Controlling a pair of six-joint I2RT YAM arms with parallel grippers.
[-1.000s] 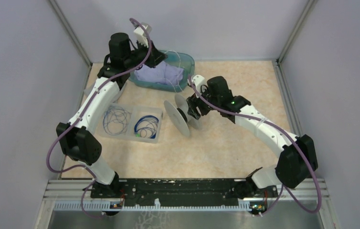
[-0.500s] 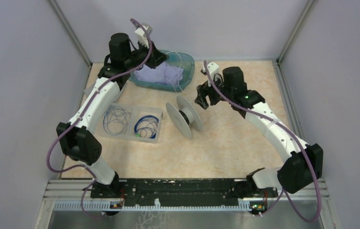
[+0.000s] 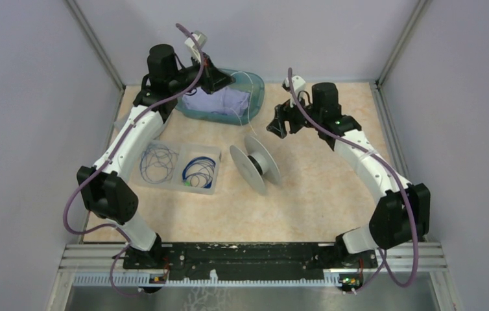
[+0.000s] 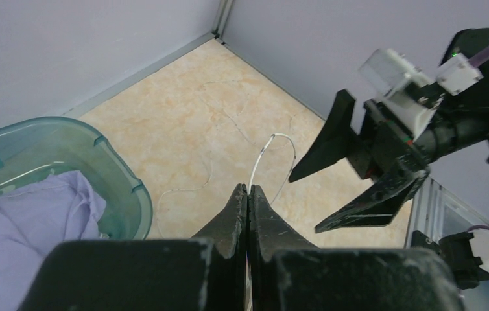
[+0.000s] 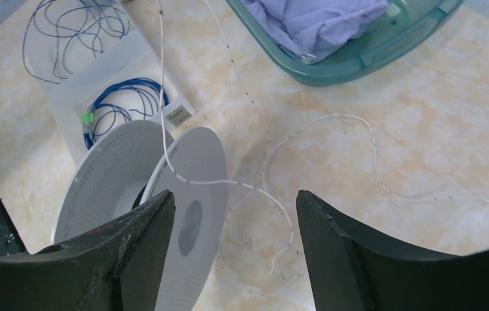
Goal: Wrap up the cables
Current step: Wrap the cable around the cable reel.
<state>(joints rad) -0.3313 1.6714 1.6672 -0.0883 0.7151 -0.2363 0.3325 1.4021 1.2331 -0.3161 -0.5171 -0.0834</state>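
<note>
Left pincer [image 4: 248,190]: closed, pinching white cable [image 5: 162,78] over teal bin [image 3: 259,85]
Right pincer [image 5: 234,197]: jaws wide apart, holding nothing, raised beyond spool [image 3: 256,167]
Cable run: white cable reaches spool, slack on table [image 3: 320,194]
Blue cables [image 3: 198,170]: coiled in clear tray [image 3: 211,188]

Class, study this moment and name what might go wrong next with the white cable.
1. The spool stands on edge, unheld, the right gripper open near it; a tug may roll or tip it.
2. The white cable lies in loose loops on the table; pulling by the shut left gripper may knot them.
</note>
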